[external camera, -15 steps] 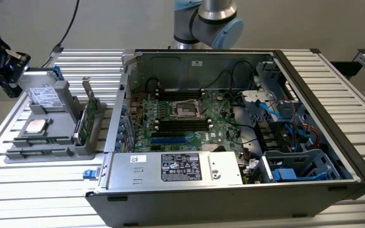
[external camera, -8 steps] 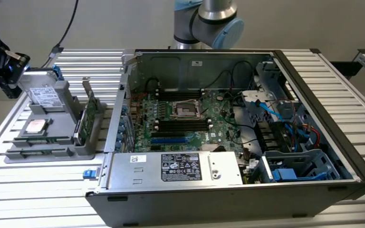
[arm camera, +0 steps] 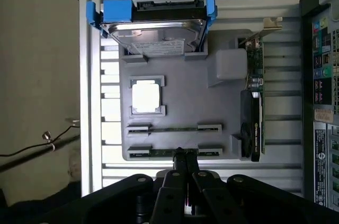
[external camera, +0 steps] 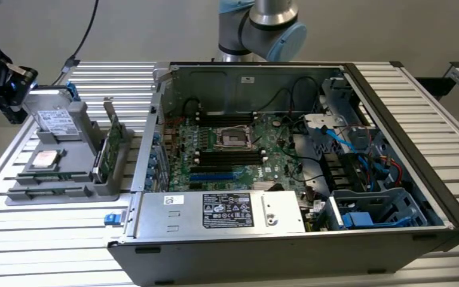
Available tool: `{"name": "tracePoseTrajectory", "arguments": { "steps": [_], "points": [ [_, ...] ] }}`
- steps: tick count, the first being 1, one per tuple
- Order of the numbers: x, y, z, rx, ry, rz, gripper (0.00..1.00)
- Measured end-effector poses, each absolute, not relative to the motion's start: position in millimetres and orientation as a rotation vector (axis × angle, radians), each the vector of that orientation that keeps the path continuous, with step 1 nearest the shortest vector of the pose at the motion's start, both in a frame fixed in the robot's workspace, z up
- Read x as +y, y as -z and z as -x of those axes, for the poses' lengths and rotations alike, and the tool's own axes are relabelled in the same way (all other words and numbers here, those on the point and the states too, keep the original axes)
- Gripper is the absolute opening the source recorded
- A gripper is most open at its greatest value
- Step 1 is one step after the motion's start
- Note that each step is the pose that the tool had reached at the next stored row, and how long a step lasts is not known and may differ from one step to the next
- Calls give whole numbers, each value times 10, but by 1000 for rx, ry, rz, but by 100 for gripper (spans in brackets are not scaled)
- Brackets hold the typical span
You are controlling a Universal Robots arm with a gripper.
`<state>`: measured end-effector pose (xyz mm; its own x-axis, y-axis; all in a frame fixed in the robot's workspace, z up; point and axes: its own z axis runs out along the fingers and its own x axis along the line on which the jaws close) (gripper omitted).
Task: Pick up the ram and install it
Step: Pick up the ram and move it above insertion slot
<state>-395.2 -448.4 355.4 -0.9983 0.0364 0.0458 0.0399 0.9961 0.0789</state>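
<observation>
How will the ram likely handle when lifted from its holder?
The ram is a thin board on edge: probably light and stiff. Held at both ends by the holder, it may bind if pulled crooked. Its narrow top edge gives little grip.

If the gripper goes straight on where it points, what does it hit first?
Probably the ram in the end slot of the grey tray; the gripper sits lined up over its middle. The gap between them is unclear.
</observation>
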Motion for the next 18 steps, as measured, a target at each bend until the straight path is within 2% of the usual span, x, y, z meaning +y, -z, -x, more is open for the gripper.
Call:
{"name": "tracePoseTrajectory", "arguments": {
  "steps": [18],
  "points": [
    [-4509, -3552, 3945, -3091, 126, -68, 10]
  ]
}}
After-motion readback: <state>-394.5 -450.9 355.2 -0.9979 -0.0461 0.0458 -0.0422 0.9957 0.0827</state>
